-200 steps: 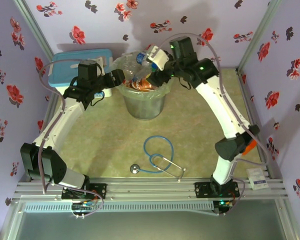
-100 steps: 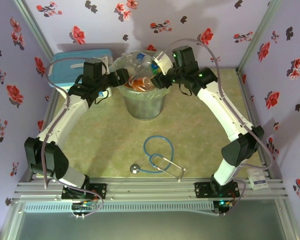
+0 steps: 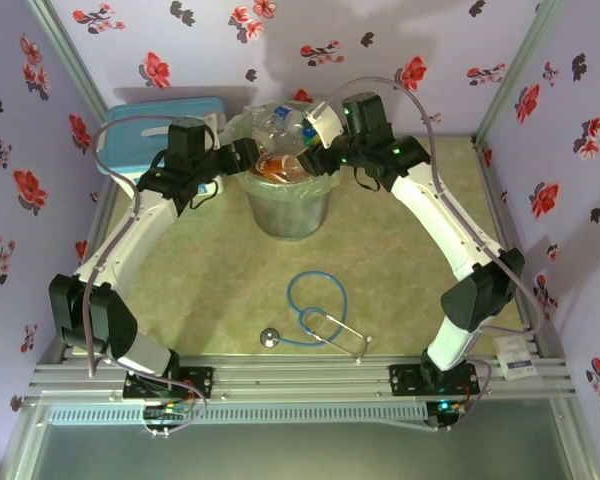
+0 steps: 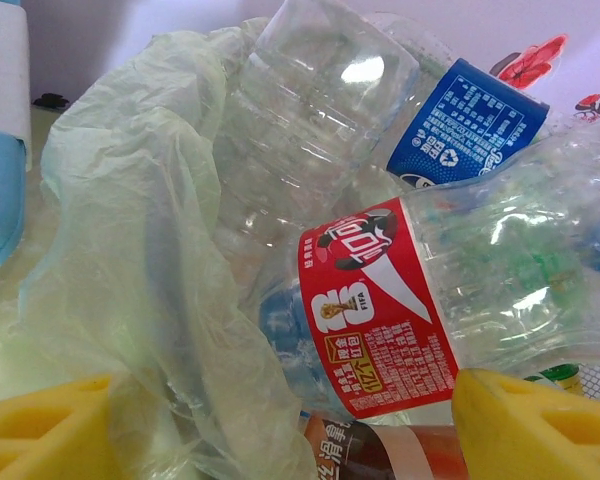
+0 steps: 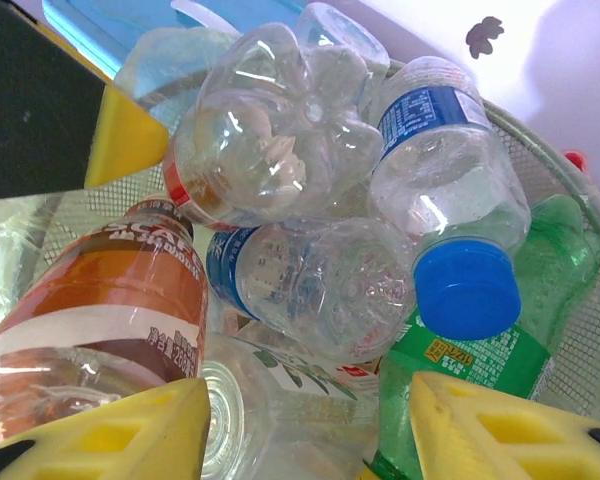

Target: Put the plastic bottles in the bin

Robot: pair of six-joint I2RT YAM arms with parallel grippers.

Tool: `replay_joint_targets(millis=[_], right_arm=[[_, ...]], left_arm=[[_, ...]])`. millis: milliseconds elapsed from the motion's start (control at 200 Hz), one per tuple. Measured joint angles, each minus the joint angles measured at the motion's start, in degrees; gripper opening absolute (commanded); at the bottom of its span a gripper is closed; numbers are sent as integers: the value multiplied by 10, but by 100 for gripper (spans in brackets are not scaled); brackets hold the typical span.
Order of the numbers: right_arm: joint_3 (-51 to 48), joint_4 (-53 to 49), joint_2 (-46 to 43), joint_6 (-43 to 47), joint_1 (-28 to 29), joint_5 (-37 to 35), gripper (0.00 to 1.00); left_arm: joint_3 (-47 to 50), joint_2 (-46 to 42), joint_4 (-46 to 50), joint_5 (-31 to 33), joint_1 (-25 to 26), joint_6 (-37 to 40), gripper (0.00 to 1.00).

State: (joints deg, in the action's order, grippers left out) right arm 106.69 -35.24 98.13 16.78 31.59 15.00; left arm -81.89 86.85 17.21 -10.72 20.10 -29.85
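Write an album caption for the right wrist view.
The right gripper hovers open above plastic bottles piled in the bin.

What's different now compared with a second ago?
The left gripper edged closer to the rim of the bin. The right gripper lowered slightly above the bottles. Both are open, holding nothing; whether a bottle was just dropped isn't clear. The bin, stethoscope and blue-lidded box stayed put.

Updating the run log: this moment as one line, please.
bin: full of plastic bottles | left gripper: open, at bin | right gripper: open, over bottles
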Motion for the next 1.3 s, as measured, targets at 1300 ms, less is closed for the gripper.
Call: replay_joint_targets(millis=[1300], right_arm=[[-43,60,-7,-53,25,-3,69]], left_arm=[[6,-13,0,2,-1,0,78]])
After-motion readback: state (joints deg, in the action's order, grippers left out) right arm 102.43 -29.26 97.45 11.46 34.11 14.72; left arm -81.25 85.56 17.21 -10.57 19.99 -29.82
